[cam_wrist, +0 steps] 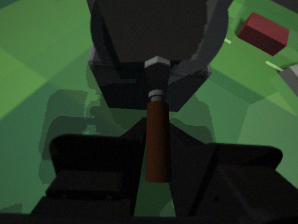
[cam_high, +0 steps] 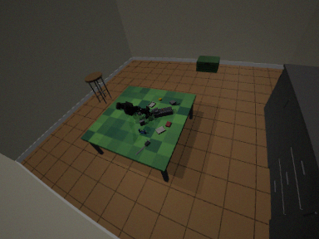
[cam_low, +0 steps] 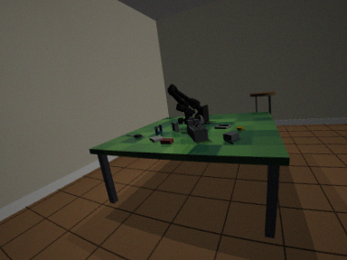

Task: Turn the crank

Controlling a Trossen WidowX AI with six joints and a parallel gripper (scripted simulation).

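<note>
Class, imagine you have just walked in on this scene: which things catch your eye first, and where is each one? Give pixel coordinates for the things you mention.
The bright green checkered table (cam_high: pixel 109 122) (cam_low: pixel 253 149) stands out first, with the black arm (cam_high: pixel 130 109) (cam_low: pixel 182 98) rising from it. Close up, the orange-brown handle (cam_wrist: pixel 158 142) draws the eye, gripped by the dark hand (cam_wrist: pixel 152 122) in front of the grey machine (cam_wrist: pixel 145 92). A small red block (cam_high: pixel 168 124) (cam_low: pixel 167 141) (cam_wrist: pixel 263 34) lies off to one side of the machine.
</note>
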